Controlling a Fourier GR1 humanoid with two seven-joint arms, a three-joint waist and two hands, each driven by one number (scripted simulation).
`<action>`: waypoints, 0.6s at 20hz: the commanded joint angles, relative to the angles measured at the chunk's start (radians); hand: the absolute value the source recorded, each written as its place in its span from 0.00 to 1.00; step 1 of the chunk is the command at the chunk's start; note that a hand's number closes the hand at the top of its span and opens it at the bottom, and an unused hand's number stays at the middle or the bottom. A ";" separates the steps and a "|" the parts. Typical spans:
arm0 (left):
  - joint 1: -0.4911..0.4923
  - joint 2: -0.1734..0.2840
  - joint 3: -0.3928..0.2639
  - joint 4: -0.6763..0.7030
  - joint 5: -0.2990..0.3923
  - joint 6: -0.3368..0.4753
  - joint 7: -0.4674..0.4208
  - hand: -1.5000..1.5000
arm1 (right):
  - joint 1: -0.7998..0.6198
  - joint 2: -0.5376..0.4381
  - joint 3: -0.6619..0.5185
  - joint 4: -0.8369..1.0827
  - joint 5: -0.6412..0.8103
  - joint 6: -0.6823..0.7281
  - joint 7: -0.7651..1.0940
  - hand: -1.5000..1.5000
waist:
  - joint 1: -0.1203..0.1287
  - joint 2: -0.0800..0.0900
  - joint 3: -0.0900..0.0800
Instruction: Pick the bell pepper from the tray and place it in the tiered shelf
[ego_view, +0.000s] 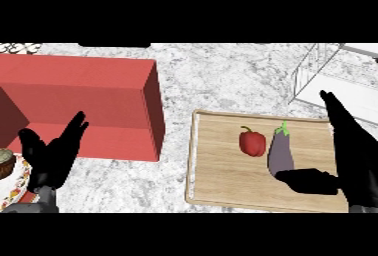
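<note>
Lying on tray (221, 185): bell pepper (252, 141) | right hand (347, 150) open beside

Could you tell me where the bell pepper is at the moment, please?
In the head view, the red bell pepper lies on the wooden tray, right of centre, just left of the eggplant.

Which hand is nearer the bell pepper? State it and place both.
Right. The right hand is over the tray's right side, past the eggplant from the bell pepper; the left hand rests far left.
</note>
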 joint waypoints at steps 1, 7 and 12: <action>0.013 -0.039 -0.029 0.091 -0.006 -0.007 0.005 0.50 | -0.094 0.091 0.086 0.051 0.059 0.105 0.256 0.00 | -0.005 0.010 -0.014; 0.020 -0.017 0.001 0.077 0.009 -0.020 0.023 0.50 | -0.127 0.222 0.133 0.172 0.137 0.149 0.313 0.00 | -0.018 0.006 -0.012; 0.026 -0.027 0.008 0.079 0.002 -0.011 0.013 0.50 | -0.140 0.298 0.108 0.254 0.243 0.152 0.305 0.00 | -0.028 0.005 -0.010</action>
